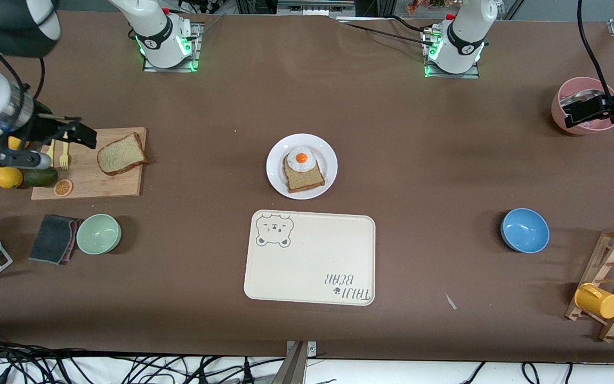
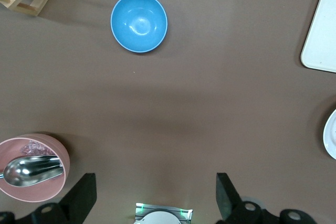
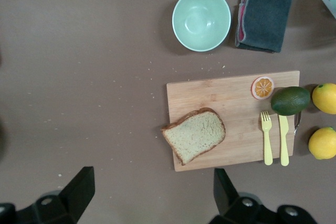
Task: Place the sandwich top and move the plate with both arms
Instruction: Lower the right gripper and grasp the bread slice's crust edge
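The sandwich top (image 1: 121,153) lies flat on a wooden cutting board (image 1: 88,184) toward the right arm's end of the table; it also shows in the right wrist view (image 3: 195,135). The white plate (image 1: 277,170) sits mid-table and carries a bread slice with a fried egg (image 1: 303,170). Its rim shows in the left wrist view (image 2: 331,135). My right gripper (image 1: 80,134) hangs over the cutting board's outer end, open and empty (image 3: 152,192). My left gripper (image 1: 584,112) hangs over a pink cup (image 1: 565,96), open and empty (image 2: 155,198).
A cream bear tray (image 1: 309,258) lies nearer the front camera than the plate. A green bowl (image 1: 98,233) and dark cloth (image 1: 54,238) sit near the board, with lemons, avocado and a fork. A blue bowl (image 1: 524,230) and a rack with a yellow mug (image 1: 597,300) are toward the left arm's end.
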